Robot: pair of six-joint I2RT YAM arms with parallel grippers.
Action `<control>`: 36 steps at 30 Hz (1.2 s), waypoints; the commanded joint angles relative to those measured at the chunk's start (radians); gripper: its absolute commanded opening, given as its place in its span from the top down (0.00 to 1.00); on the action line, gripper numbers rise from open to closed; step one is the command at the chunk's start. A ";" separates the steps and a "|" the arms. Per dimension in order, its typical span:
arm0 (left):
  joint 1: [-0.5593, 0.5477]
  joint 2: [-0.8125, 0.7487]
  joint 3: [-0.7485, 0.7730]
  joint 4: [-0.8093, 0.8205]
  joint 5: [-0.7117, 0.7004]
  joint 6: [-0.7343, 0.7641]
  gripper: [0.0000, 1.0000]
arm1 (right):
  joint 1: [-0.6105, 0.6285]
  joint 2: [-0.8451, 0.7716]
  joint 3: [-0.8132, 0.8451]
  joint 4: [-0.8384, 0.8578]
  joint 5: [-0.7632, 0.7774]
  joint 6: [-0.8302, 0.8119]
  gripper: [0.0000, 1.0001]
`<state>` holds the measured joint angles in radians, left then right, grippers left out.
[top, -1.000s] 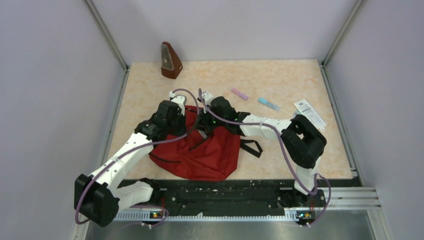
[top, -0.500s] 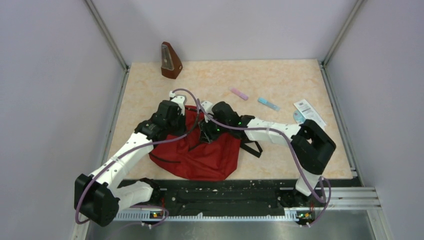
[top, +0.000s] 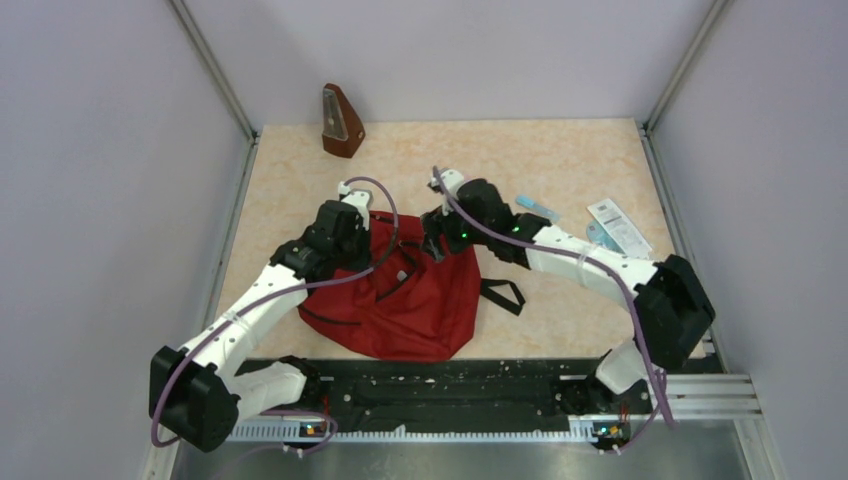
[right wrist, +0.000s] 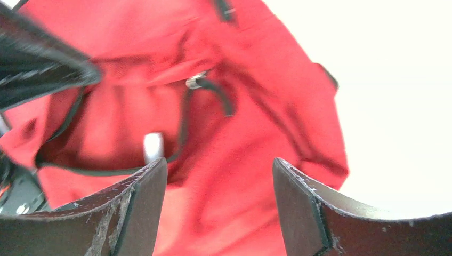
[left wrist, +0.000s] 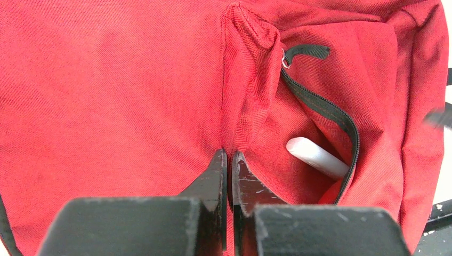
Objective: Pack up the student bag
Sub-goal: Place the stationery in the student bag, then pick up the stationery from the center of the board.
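Left wrist view looks straight down on the student bag (left wrist: 106, 80), whose dark red cloth fills nearly the whole picture. The left gripper (left wrist: 228, 159) has its two black jaws pressed almost together, and a raised fold of the bag's fabric runs up from right between their tips, so they pinch that fold. Just beside the fold a pocket gapes along a black zipper (left wrist: 330, 112), with the pull tab (left wrist: 305, 51) at its upper end. A white cylindrical thing (left wrist: 317, 158) lies inside the opening, one end hidden under the zipper edge. The right wrist view is blurred, yet it shows the right gripper (right wrist: 218, 168) with its jaws spread wide and nothing between them. The bag lies below and beyond those tips, apart from them, and the open pocket with the white thing shows just past one finger. From the top external camera the bag lies flat on the table (top: 560, 150) towards its near edge, between the two arms, with a black strap (top: 505, 295) sticking out on its right side. The left arm comes in over the bag's far left corner, and the right arm reaches over its far right part. A brown metronome (top: 341, 122) stands at the far left corner, well apart from the bag. A small blue item (top: 537, 207) lies just beside the right arm, and a white packet (top: 618, 225) lies further right.
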<state>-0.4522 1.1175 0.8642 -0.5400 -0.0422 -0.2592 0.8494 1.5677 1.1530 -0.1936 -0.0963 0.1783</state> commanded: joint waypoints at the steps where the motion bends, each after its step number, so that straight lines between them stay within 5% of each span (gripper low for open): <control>1: 0.004 -0.013 0.032 0.045 -0.028 0.009 1.00 | -0.170 -0.068 0.010 -0.035 0.033 -0.023 0.29; 9: 0.005 -0.014 0.031 0.044 -0.015 0.008 1.00 | -0.397 0.165 0.175 -0.057 -0.024 -0.107 0.29; 22: 0.005 -0.030 0.031 0.045 0.007 0.006 1.00 | -0.493 0.610 0.614 -0.245 0.013 -0.308 0.30; 29: 0.005 -0.027 0.030 0.046 0.017 0.005 1.00 | -0.492 0.709 0.694 -0.284 0.009 -0.361 0.41; 36: 0.004 -0.024 0.032 0.046 0.019 0.003 1.00 | -0.493 0.743 0.716 -0.285 -0.004 -0.384 0.65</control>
<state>-0.4522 1.1160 0.8642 -0.5385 -0.0299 -0.2596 0.3584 2.2864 1.8271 -0.4667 -0.0933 -0.1753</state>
